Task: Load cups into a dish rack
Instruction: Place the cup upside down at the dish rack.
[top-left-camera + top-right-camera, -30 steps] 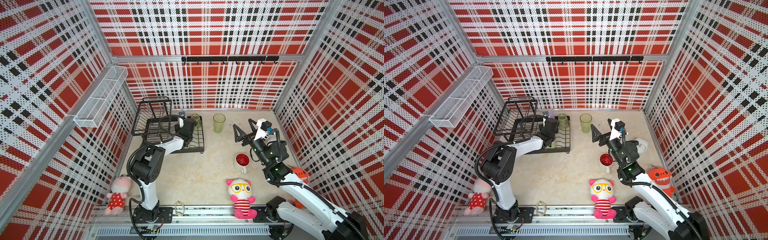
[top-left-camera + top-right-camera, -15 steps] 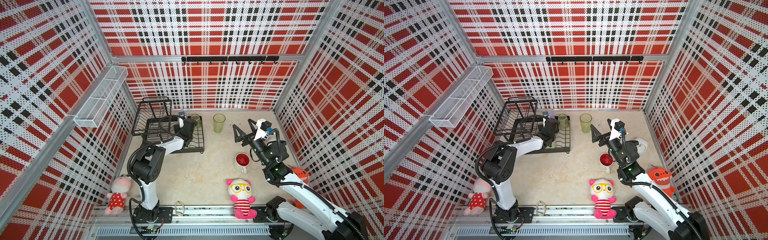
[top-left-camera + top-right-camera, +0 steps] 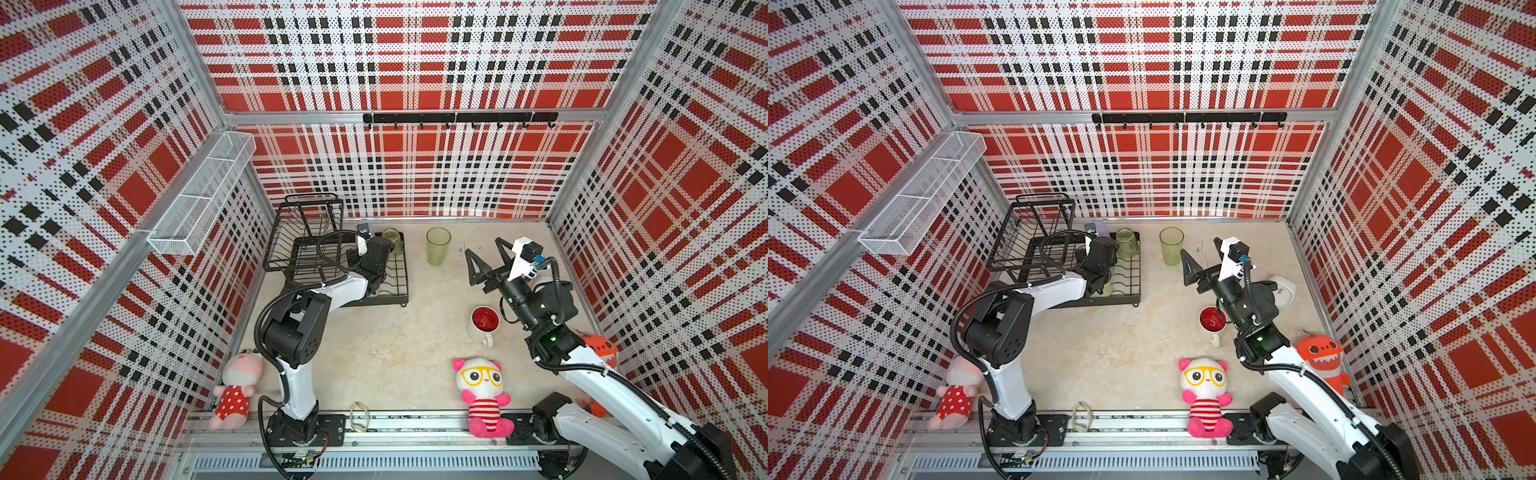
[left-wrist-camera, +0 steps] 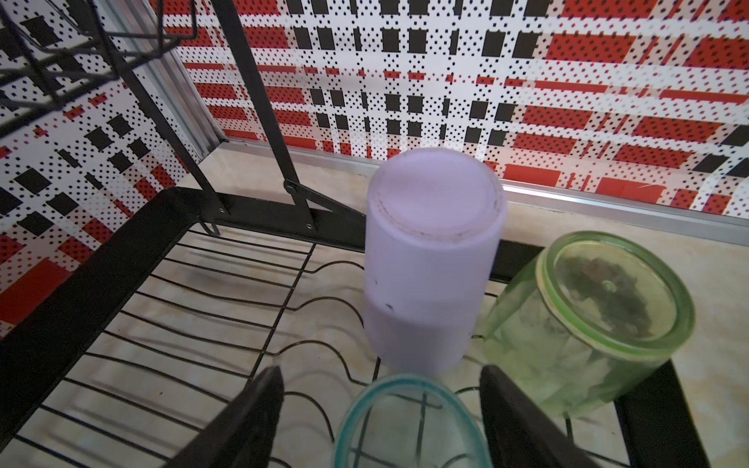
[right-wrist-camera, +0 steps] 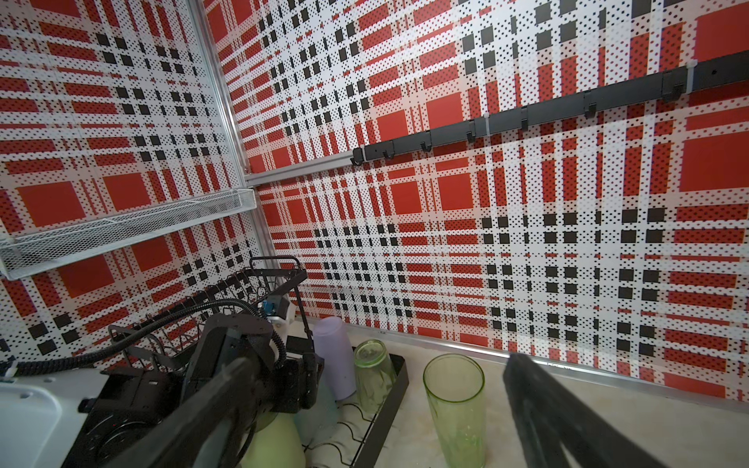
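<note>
Got the lavender cup (image 4: 429, 275) parked upside down on the flat lower tray of the black dish rack (image 3: 382, 302), long axis vertical, base up. Right beside it, the olive-green tumbler (image 4: 587, 320), also base up but leaning a bit. Nearer the left wrist camera, the teal tumbler (image 4: 405, 421) on the same tray, only a round edge in view, so can't call which end is up. Left gripper (image 4: 381, 372) straddling that teal one, fingers (image 4: 251, 413) spread wider than the glass, clear gap on one side, not pinching. Left arm stretched low over the tray, pale green mug (image 5: 275, 441) tucked under its wrist, facing unclear. Out on the table (image 3: 374, 353): bright green tumbler (image 3: 437, 246) upright, mouth up, just beside the rack; white mug with red inside (image 3: 484, 322) upright, handle toward the front rail. Right gripper (image 3: 483, 246) up in the air, spread wide, holding nothing, aimed toward the back wall with the green tumbler ahead and below. Versus a second ago in both top views: same spots, same arm poses, no visible shift
</note>
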